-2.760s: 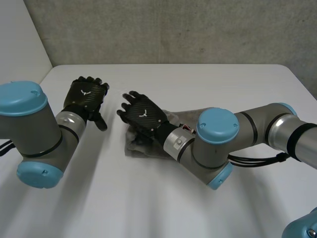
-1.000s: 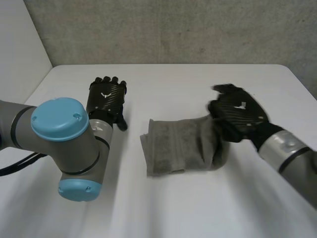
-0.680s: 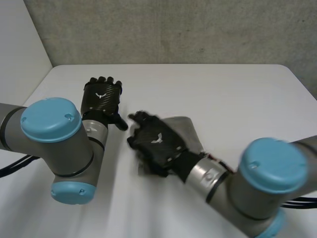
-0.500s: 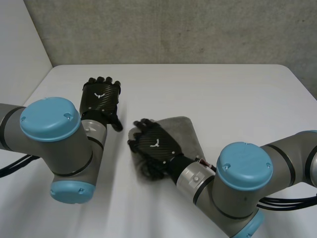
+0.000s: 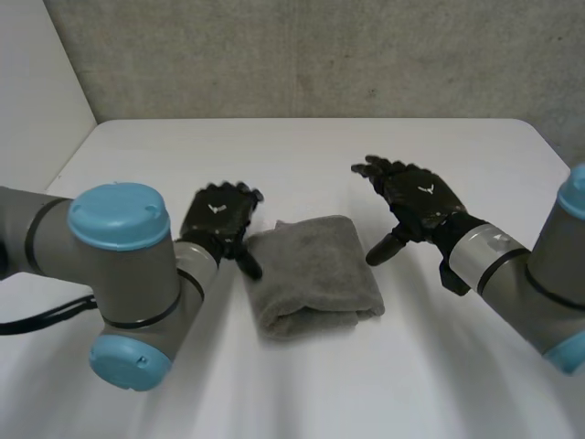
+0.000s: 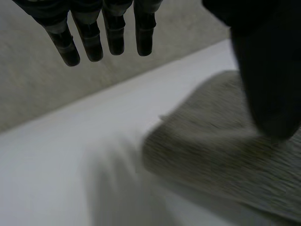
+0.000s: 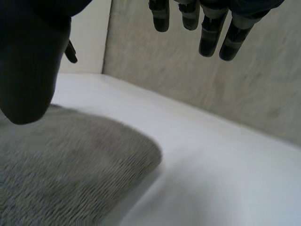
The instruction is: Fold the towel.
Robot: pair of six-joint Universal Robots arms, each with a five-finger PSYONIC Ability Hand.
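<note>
The towel (image 5: 315,274) is lying folded small on the bench (image 5: 366,146). The left hand (image 5: 218,215) is hovering just beside it, fingers (image 6: 113,33) straight, thumb (image 6: 268,84) perhaps touching. The right hand (image 5: 416,197) is hanging empty and loose-fingered near the towel's other side. Folding is looking finished, so the next move is likely bringing both in to the towel's sides.

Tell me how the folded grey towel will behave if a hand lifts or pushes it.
The towel would probably flop, not hold shape: its folded edges are soft and rounded. Its fuzzy pile likely drags on the white table, so a push may bunch it. Lifted by one edge, the fold would likely fall open.
</note>
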